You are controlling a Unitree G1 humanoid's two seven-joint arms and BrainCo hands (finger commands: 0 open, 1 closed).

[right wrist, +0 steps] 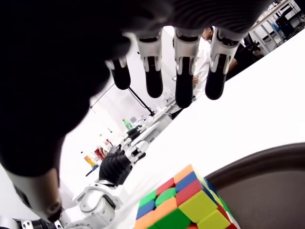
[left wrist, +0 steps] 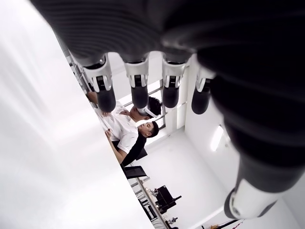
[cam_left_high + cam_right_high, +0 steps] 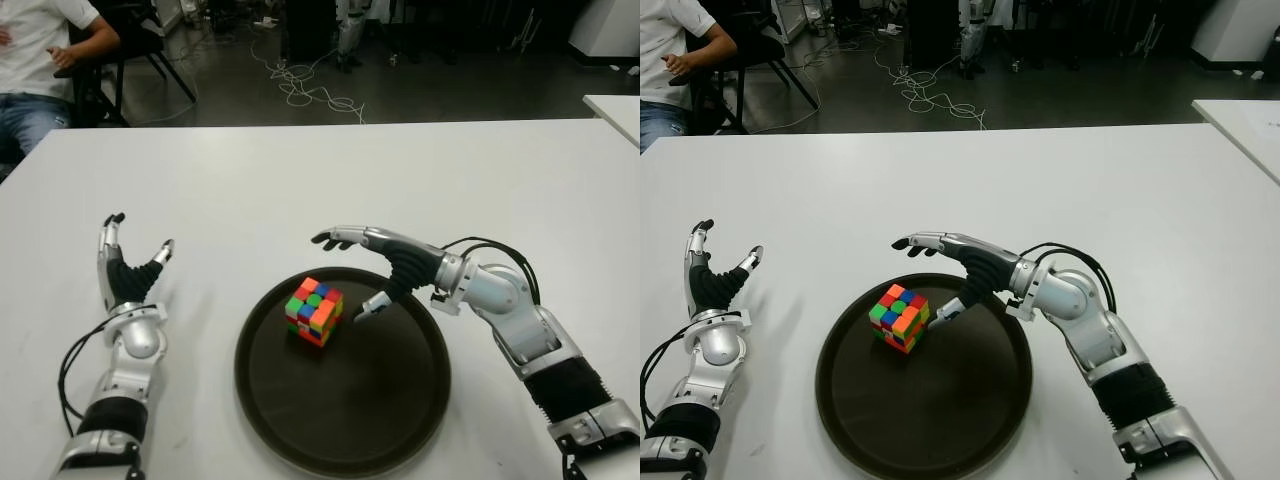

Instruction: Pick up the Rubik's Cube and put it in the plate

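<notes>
1 Rubik's Cube [image 3: 314, 311] sits in the plate [image 3: 400, 400], right hand [image 3: 365, 270] spread wide just beside it, left hand [image 3: 128, 262] open.

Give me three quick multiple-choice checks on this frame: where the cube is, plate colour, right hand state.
1. Where is the Rubik's Cube?
A. on the bare table
B. in the plate
C. in the left hand

2. What colour is the plate?
A. white
B. red
C. dark brown

3. What is the right hand doing?
A. open beside the cube
B. clamped on the cube
C. off the table

Answers: 1 B, the cube sits on the plate's dark surface, toward its rear left. 2 C, its round rim and floor are dark against the white table. 3 A, fingers are spread with a gap to the cube. The left hand is open on the plate's left.
</notes>
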